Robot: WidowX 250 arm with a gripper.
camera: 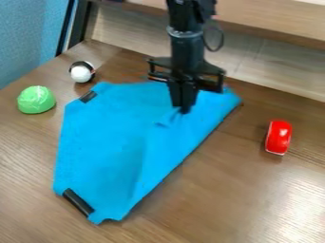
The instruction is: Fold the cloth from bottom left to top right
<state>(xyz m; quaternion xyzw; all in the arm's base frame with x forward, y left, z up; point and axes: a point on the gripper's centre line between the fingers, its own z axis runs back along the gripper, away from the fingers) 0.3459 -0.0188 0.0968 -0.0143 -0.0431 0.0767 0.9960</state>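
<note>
At the table's [215,204] left side, a green ball [36,99] and a black-and-white ball [82,73] sit near the blue cloth [101,147], not touching it. The cloth lies mid-table, its right edge slanting up. The gripper's [184,110] jaws are together, above puckered cloth near the far edge; a red toy [278,137] sits well apart, right.

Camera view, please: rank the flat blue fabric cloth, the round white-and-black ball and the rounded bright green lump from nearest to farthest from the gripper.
1. Flat blue fabric cloth: directly under the gripper.
2. Round white-and-black ball: picture's upper left, just off the cloth.
3. Rounded bright green lump: picture's far left.
</note>
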